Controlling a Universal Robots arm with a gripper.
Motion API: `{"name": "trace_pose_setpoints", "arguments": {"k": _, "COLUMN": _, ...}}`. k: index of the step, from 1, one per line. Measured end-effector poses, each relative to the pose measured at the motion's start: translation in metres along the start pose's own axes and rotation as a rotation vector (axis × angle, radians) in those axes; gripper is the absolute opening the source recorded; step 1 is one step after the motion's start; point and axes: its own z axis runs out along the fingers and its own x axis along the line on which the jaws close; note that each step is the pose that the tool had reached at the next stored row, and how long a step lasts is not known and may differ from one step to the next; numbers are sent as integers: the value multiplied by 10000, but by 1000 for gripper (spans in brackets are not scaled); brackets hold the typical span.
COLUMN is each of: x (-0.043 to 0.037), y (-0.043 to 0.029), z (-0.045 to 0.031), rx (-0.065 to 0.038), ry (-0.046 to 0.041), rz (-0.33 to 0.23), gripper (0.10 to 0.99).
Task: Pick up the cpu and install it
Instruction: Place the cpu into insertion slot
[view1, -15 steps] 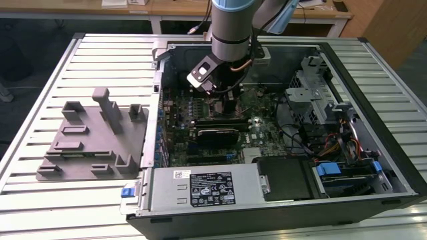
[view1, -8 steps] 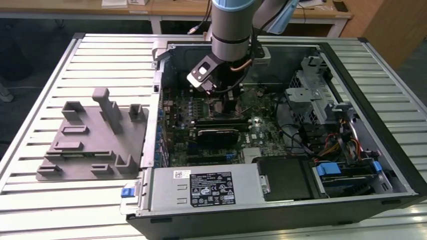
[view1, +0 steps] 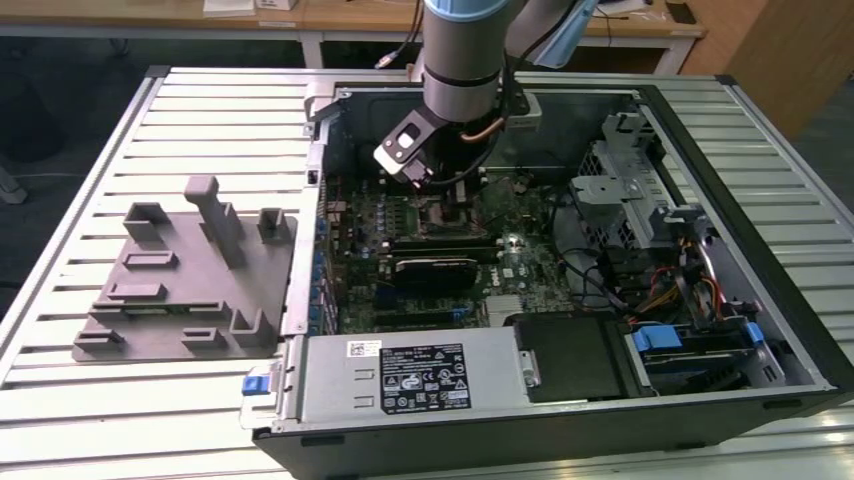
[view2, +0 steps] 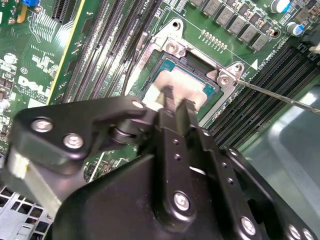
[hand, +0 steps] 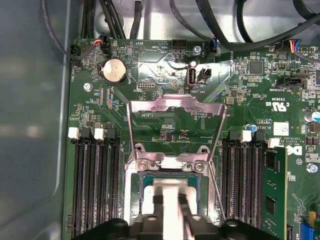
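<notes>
Hanging right over the socket (view2: 172, 47), the tool (view2: 177, 100) (hand: 170, 200) is sitting narrow in both wrist views, its two black fingertips (view2: 190, 117) showing just a slim gap between them and nothing clamped in that gap. The tips are pointing down at the cpu (view2: 194, 87), and whether they are touching its silver top, I cannot tell. The cpu is lying flat and square inside the socket, a thin rim showing around the shiny lid, so it is looking seated in place. Behind it in the first wrist view, the metal load plate (hand: 175, 106) is standing swung up and open, and the thin retention lever (view2: 280, 96) is sticking out free to one side. Flanking the socket, banks of black memory slots (hand: 92, 185) are running along both sides, with one green memory module (hand: 275, 190) standing in the opposite bank. Beyond the plate, a round coin battery (hand: 114, 70) is gleaming on the green motherboard (hand: 260, 100). Out in the exterior view, the arm (view1: 461, 60) is reaching down from the upper middle of the frame into the open computer case (view1: 787, 330), which is lying on its side on the slatted table (view1: 120, 420). The power supply (view1: 400, 375) is filling the case's lower edge, and at the exterior view's left a grey fixture plate (view1: 187, 290) with upright posts is resting on the table, just beside the case.
</notes>
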Motion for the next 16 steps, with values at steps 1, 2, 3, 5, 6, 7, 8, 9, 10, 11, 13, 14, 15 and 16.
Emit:
{"name": "trace_pose_setpoints", "arguments": {"k": 1, "x": 0, "y": 0, "z": -1, "rx": 1, "ry": -1, "rz": 0, "gripper": 239}}
{"name": "trace_pose_setpoints", "arguments": {"k": 2, "x": 0, "y": 0, "z": -2, "rx": 0, "ry": 0, "rz": 0, "gripper": 176}}
{"name": "trace_pose_setpoints", "arguments": {"k": 3, "x": 0, "y": 0, "z": -4, "rx": 0, "ry": 0, "rz": 0, "gripper": 176}}
{"name": "trace_pose_setpoints", "arguments": {"k": 5, "x": 0, "y": 0, "z": -6, "rx": 0, "ry": 0, "rz": 0, "gripper": 106}}
{"name": "trace_pose_setpoints", "arguments": {"k": 6, "x": 0, "y": 0, "z": -7, "rx": 0, "ry": 0, "rz": 0, "gripper": 106}}
{"name": "trace_pose_setpoints", "arguments": {"k": 7, "x": 0, "y": 0, "z": -8, "rx": 0, "ry": 0, "rz": 0, "gripper": 106}}
{"name": "trace_pose_setpoints", "arguments": {"k": 8, "x": 0, "y": 0, "z": -9, "rx": 0, "ry": 1, "rz": 0, "gripper": 106}}
{"name": "trace_pose_setpoints", "arguments": {"k": 9, "x": 0, "y": -2, "z": -9, "rx": 1, "ry": 2, "rz": -1, "gripper": 106}}
{"name": "trace_pose_setpoints", "arguments": {"k": 10, "x": 0, "y": -9, "z": -9, "rx": 1, "ry": 10, "rz": -1, "gripper": 106}}
{"name": "trace_pose_setpoints", "arguments": {"k": 11, "x": 0, "y": -17, "z": -5, "rx": -5, "ry": 16, "rz": 0, "gripper": 106}}
{"name": "trace_pose_setpoints", "arguments": {"k": 13, "x": 1, "y": -24, "z": 7, "rx": -25, "ry": 20, "rz": 13, "gripper": 106}}
{"name": "trace_pose_setpoints", "arguments": {"k": 14, "x": 0, "y": -24, "z": 13, "rx": -27, "ry": 19, "rz": 42, "gripper": 106}}
{"name": "trace_pose_setpoints", "arguments": {"k": 15, "x": 0, "y": -24, "z": 18, "rx": -29, "ry": 16, "rz": 99, "gripper": 106}}
{"name": "trace_pose_setpoints", "arguments": {"k": 16, "x": 0, "y": -25, "z": 22, "rx": -28, "ry": 11, "rz": 160, "gripper": 106}}
